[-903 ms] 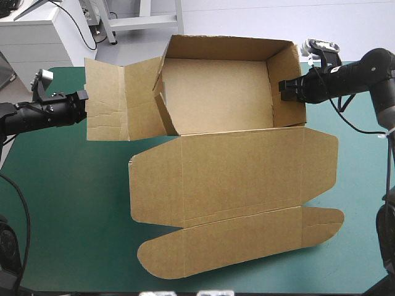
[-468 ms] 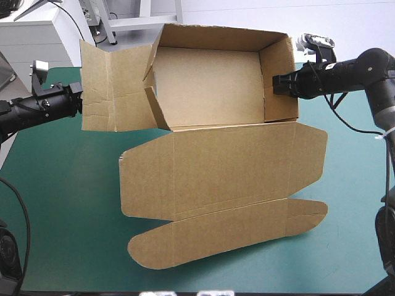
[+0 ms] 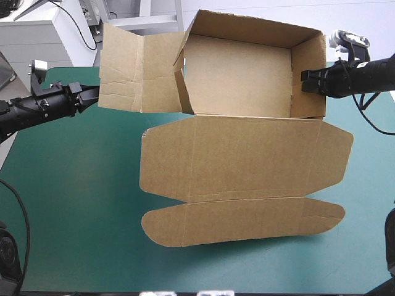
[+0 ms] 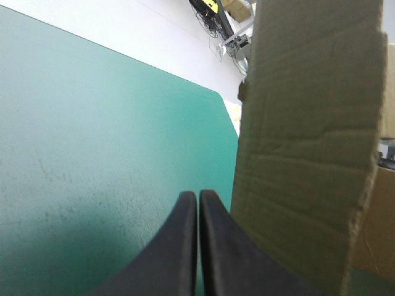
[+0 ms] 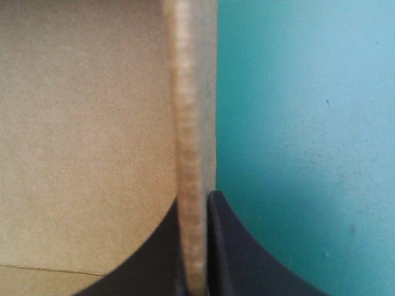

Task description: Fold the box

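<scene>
The brown cardboard box (image 3: 237, 80), at the far edge of the teal-green table cover (image 3: 74, 185), has shifted rightward since just before: the black-fingered right gripper (image 3: 305, 82) pinches its right wall, while the left gripper (image 3: 92, 98), fingers together on nothing, stands beside the untucked left flap (image 3: 133, 74).

Jaws together, just beside the box (image 4: 308, 154)

matt, rough-edged brown board box (image 3: 241, 166)

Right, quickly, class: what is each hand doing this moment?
Left hand: closed, empty, the box beside it.
Right hand: closed on the box's wall.
</scene>
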Motion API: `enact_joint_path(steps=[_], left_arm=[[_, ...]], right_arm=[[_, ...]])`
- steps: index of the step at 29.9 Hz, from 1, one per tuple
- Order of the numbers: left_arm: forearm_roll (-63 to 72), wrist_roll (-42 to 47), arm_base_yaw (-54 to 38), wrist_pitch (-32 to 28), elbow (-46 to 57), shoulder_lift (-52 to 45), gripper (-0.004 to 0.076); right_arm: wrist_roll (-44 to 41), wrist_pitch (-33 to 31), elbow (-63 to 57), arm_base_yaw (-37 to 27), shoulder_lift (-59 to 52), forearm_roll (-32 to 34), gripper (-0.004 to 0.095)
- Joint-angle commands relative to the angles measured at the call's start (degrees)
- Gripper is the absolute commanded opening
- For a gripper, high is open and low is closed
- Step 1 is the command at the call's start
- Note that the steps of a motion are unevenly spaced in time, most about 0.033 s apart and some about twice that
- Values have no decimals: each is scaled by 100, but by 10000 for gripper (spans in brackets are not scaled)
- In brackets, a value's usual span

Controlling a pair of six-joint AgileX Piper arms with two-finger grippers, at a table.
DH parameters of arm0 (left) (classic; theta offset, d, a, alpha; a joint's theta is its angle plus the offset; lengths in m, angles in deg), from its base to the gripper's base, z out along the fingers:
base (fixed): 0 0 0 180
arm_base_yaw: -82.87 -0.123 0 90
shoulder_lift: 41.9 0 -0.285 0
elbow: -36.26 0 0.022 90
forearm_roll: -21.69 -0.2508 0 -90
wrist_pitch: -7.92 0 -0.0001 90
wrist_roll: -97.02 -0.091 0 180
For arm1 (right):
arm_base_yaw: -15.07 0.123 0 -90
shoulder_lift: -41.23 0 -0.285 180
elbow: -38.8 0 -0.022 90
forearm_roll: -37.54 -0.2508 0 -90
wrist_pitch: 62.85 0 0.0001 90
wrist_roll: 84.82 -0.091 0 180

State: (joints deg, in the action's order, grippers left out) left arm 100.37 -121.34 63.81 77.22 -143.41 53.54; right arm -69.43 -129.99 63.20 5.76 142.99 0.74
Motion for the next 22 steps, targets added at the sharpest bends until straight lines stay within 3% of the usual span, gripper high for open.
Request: enact_joint_path(steps=[1, 9, 22], left_arm=[[447, -54, 2, 446, -171, -236, -8], [461, -54, 2, 409, -171, -166, -8], [632, 70, 154, 461, -171, -320, -8]], right_arm=[[135, -88, 170, -80, -437, -456, -16], [454, -410, 170, -127, -706, -1134, -16], [471, -331, 170, -115, -924, -1343, -15]])
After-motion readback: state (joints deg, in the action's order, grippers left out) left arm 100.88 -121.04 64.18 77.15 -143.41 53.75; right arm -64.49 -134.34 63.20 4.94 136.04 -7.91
